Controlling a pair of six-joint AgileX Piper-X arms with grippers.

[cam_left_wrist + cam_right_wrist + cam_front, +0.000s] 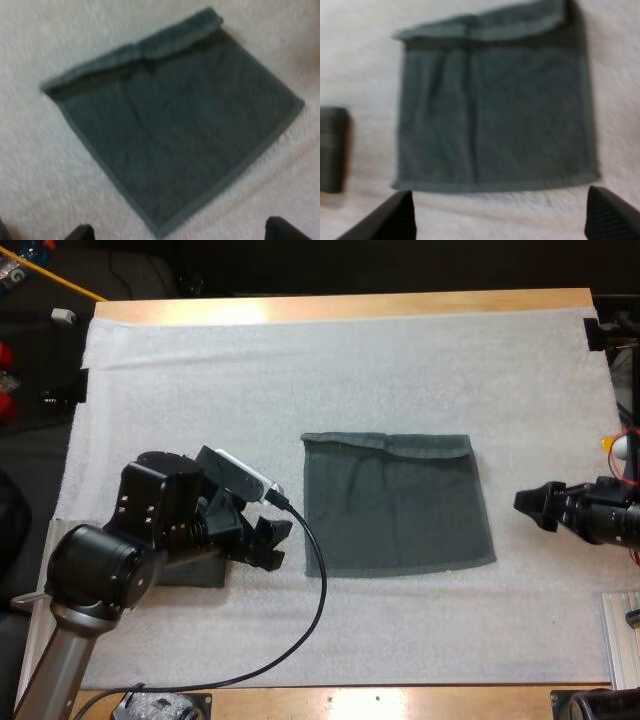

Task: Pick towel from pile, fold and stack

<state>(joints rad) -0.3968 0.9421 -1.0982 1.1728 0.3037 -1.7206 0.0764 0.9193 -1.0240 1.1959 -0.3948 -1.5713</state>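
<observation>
A dark grey-green towel (pixel 395 505) lies spread flat on the white mat, its far edge turned over in a narrow band. My left gripper (pixel 272 543) sits just left of the towel's near left corner, open, with nothing between its fingers. My right gripper (pixel 530 503) hovers a little to the right of the towel's right edge, also open. In the left wrist view the towel (pixel 175 130) lies ahead of my open left gripper (pixel 177 231). From the right wrist view the towel (pixel 495 110) lies in front of my open right gripper (pixel 500 210). A folded towel stack (pixel 332 150) rests to the left of the towel.
The folded stack (pixel 195 570) lies on the mat partly under my left arm. The mat (pixel 350 370) stretches bare behind the towel. A metal rail (pixel 622 640) sits at the table's near right corner.
</observation>
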